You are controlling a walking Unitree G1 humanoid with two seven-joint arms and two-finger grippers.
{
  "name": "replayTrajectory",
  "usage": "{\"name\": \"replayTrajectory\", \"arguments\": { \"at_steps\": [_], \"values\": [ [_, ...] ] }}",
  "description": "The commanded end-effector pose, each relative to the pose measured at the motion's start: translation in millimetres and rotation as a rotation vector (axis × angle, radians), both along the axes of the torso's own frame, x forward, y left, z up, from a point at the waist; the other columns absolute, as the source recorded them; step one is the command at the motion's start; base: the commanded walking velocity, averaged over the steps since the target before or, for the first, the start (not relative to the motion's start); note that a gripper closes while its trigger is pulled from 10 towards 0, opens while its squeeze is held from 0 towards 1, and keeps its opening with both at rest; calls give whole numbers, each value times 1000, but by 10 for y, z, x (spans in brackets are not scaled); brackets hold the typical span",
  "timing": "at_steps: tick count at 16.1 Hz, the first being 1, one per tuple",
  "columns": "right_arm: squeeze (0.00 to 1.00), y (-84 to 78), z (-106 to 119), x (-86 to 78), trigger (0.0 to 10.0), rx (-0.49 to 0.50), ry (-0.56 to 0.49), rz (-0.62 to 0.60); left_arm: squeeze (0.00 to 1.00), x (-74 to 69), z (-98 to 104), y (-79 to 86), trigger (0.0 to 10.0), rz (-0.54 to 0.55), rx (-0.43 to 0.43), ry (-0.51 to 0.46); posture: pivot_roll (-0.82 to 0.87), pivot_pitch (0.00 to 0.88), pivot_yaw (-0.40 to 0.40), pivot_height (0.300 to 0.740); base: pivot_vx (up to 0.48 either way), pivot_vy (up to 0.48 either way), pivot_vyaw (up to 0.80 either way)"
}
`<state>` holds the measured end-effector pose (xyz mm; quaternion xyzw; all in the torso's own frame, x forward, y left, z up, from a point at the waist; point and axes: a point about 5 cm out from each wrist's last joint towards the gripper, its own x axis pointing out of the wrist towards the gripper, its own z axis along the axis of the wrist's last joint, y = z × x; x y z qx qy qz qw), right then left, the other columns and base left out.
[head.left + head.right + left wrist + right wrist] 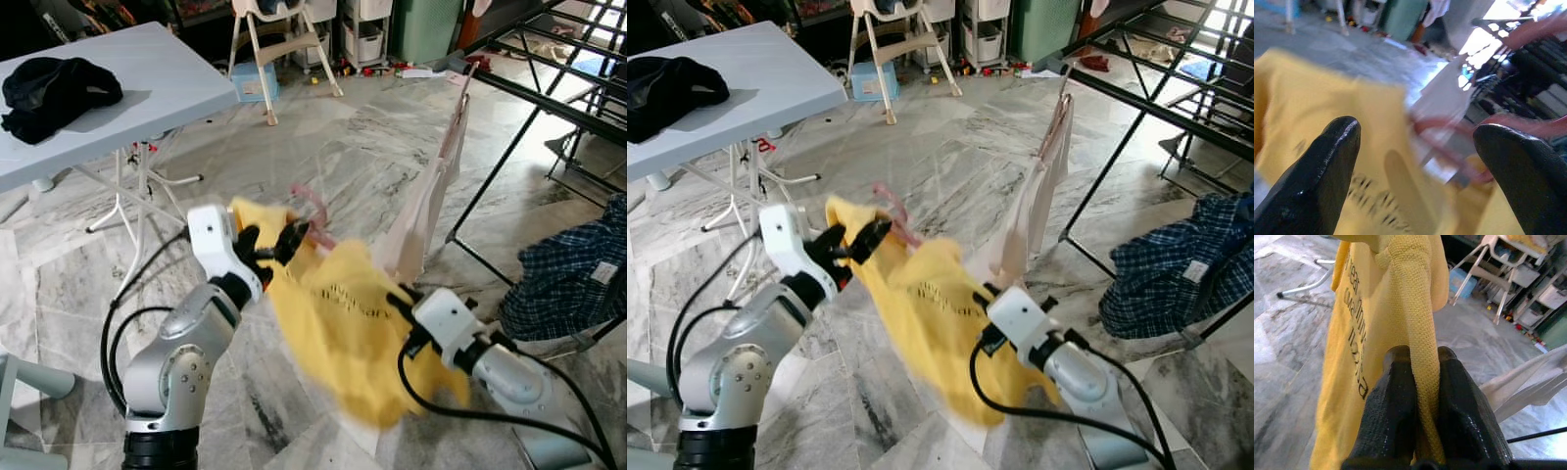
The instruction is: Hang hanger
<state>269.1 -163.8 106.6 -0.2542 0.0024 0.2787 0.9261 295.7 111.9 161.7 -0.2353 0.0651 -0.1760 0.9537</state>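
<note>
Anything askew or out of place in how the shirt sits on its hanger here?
The yellow printed T-shirt hangs bunched and twisted off the pink plastic hanger, with the right gripper pinching a rolled fold. A blue plaid garment hangs on the black drying rack.

The yellow knitted cloth shirt [1415, 328] shows a coarse, matt weave with black printed letters, and a fold of it is pinched between the glossy black plastic fingers [1396, 401] of the right gripper [1425, 396]. The thin pink plastic hanger [893, 217] looks smooth, and the left gripper [1415, 161] has the same shiny black finish. The grey veined marble floor [323, 147] is polished, the black metal drying rack [549, 98] is matt.
</note>
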Motion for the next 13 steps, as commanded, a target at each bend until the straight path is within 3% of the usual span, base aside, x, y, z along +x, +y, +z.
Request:
{"name": "replayTrajectory", "arguments": {
  "at_steps": [1, 4, 7, 9, 13],
  "values": [
    [0, 22, 172, 64, 10000, 63, -73, -13, 0, 7, -113, 71, 10000, 51, 21, 41, -116, 92, 75, 740, 0, 0, 0],
    [0, -8, 201, 83, 10000, 70, -84, -26, 0, 50, -147, 155, 10000, 90, 42, 38, -117, 88, 78, 740, 0, 0, 0],
    [0, 54, 191, 25, 10000, 103, -58, 34, 0, 152, -166, 226, 10000, 123, 30, 39, -122, 85, 80, 740, 0, 0, 0],
    [0, 87, 186, -6, 10000, 111, -46, 63, 0, 221, -90, 160, 10000, 116, -13, 26, -127, 82, 82, 740, 0, 0, 0],
    [0, 172, 177, -48, 10000, 123, -33, 102, 0, 197, -136, -1, 10000, 46, -22, 49, -131, 83, 84, 740, 0, 0, 0]
  ]
}}
